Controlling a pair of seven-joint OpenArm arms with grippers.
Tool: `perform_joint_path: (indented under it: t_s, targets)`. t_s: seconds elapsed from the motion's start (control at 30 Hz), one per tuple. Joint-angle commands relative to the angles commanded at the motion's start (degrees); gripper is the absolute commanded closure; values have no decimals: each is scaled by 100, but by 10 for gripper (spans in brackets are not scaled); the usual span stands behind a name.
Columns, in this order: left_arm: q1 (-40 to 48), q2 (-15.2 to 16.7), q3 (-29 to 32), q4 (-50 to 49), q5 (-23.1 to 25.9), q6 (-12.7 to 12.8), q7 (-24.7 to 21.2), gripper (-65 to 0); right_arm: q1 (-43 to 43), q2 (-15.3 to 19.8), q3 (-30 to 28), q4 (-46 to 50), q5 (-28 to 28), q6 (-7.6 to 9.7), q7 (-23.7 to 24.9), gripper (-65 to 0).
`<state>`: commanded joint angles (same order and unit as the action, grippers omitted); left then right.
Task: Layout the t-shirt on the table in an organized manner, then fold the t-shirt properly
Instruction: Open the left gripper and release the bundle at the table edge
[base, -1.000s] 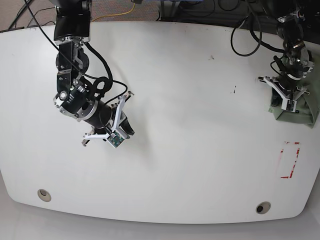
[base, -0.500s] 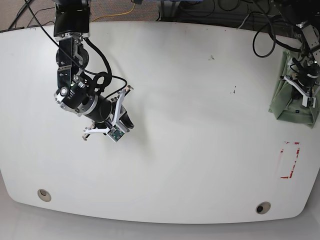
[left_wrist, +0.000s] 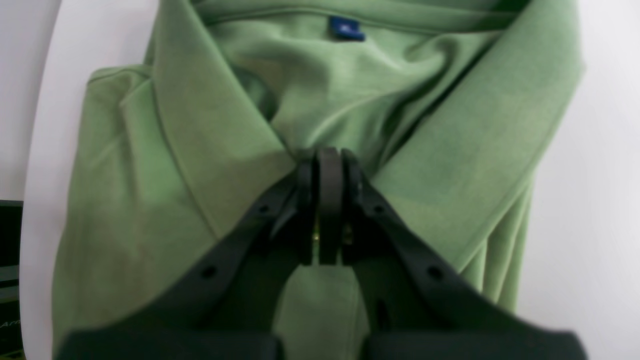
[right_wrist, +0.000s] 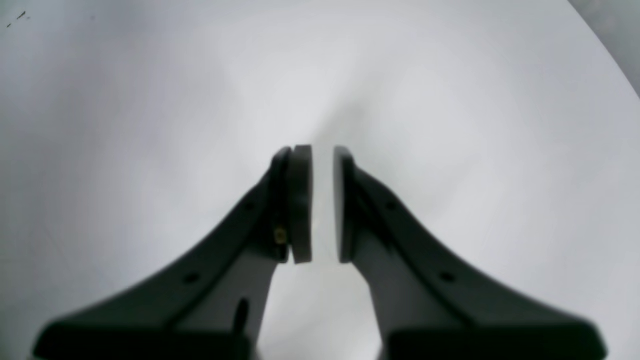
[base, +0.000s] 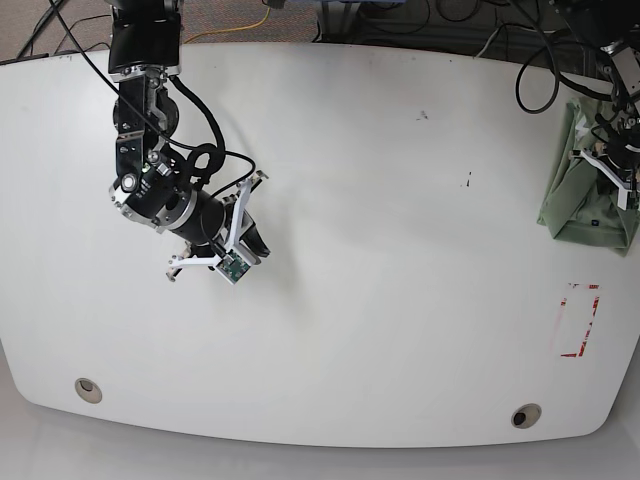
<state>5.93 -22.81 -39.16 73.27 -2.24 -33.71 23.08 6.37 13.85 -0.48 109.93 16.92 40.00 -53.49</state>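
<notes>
At table's edge, left tool (left_wrist: 329, 165) pinching t-shirt (left_wrist: 210, 130).

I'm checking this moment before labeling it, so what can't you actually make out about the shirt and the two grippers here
- t-shirt: base view crops it at the right edge, so its overall shape is unknown.
- left gripper: left wrist view shows it shut on cloth, but the layers pinched are hidden.
- blue tag: too blurred to read.
- right gripper: height over the table unclear.

The right hand (right_wrist: 322, 205) hangs over the bare white worktop (right_wrist: 150, 125), its two dark fingers (right_wrist: 300, 200) parted by a narrow gap with nothing between them. A few small dark specks (right_wrist: 17, 17) mark the worktop's far left corner. The worktop's rounded edge curves past at upper right.
</notes>
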Motion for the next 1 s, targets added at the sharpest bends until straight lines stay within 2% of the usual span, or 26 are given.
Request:
perform_joint_path:
  t_s: [0.1, 0.2, 0.33, 0.57, 0.8, 1.0]
  targets:
    - [-18, -44, -53, -325, 0, 0, 0, 0, 0, 0, 0, 70, 0, 0, 0, -71]
    - [-26, -264, -18, -624, 0, 0, -9, 0, 0, 0, 0, 79, 0, 0, 0, -71]
    - [-35, -299, 132, -958, 0, 0, -18, 0, 0, 0, 0, 79, 0, 0, 0, -71]
    - [-9, -378, 123, -1037, 0, 0, -387, 0, 0, -26, 0, 79, 0, 0, 0, -71]
    - [-9, -615, 70, -1275, 0, 0, -440, 0, 0, -26, 0, 79, 0, 0, 0, -71]
    - [0, -659, -290, -1284, 0, 0, -440, 0, -9, -9, 0, 79, 0, 0, 0, -71]
